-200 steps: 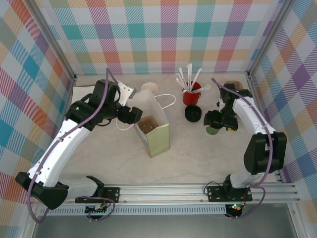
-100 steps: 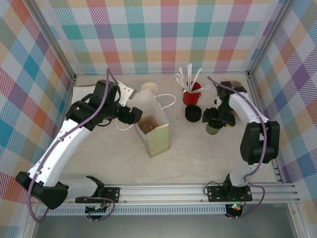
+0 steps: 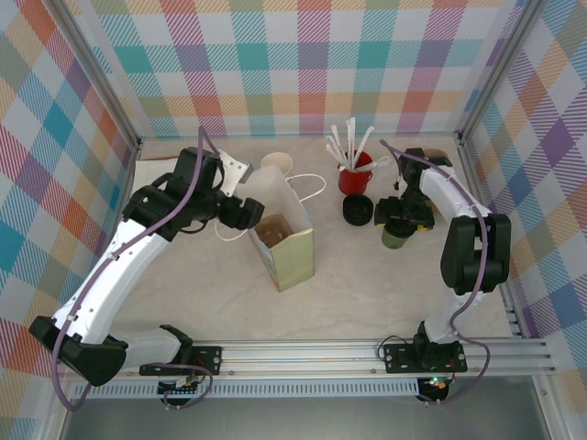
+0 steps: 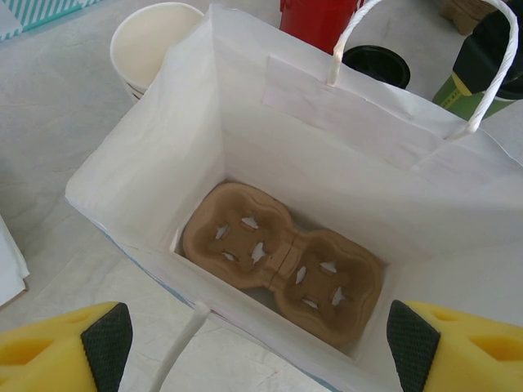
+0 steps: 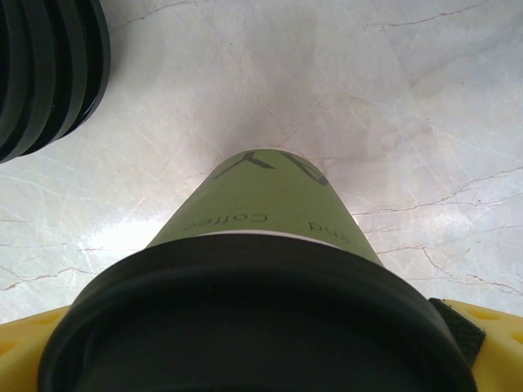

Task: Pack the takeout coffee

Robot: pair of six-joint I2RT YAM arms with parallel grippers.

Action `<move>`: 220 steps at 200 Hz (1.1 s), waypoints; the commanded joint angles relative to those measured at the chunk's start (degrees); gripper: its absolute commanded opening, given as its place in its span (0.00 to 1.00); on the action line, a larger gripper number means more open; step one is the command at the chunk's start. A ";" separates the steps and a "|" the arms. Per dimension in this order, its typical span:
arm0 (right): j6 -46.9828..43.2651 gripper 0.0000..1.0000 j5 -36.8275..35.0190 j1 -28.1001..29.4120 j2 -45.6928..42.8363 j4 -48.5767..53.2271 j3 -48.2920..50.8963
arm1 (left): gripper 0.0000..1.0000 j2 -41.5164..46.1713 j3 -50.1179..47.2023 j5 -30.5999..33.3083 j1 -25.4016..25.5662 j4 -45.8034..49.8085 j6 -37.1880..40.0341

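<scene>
Currently: takeout coffee [image 3: 396, 236] outside paper bag [image 4: 327, 139]

Upright on the surface [image 3: 367, 284], the takeout coffee stands right of the paper bag. Right fingers [image 5: 20, 351] spread wide, flanking its black lid; contact cannot be determined. Left fingers [image 4: 49, 355] spread wide above the bag's open mouth.

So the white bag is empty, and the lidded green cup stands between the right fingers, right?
Not empty: the left wrist view shows a cardboard carrier at the bottom of the bag. The cup does stand between the right fingers.
</scene>
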State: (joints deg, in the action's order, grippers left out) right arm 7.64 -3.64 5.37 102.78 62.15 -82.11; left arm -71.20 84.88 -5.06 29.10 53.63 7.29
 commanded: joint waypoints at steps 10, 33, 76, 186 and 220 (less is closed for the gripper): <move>-1.06 0.99 -0.19 -0.08 0.15 0.67 -0.25 | 0.83 -0.09 0.21 -0.19 -0.45 0.27 -0.08; -1.13 0.94 0.64 -0.09 0.05 0.93 -0.31 | 0.83 -0.02 0.30 -0.04 -0.45 0.34 -0.08; -1.14 0.88 0.89 -0.08 -0.56 1.85 -0.94 | 0.83 0.29 0.43 0.27 -0.45 0.42 -0.08; -0.09 0.79 0.21 0.52 -8.55 6.08 -1.87 | 0.86 -2.56 6.97 -0.47 -3.84 1.59 -5.21; 0.34 0.79 0.59 2.30 -11.51 10.06 -5.13 | 0.87 -4.84 9.19 -3.76 -9.30 1.31 -8.27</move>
State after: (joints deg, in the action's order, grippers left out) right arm 7.05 -3.62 6.17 94.06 67.55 -83.85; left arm -74.63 91.72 -5.80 23.14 54.04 2.26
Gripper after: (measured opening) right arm 0.851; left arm 0.864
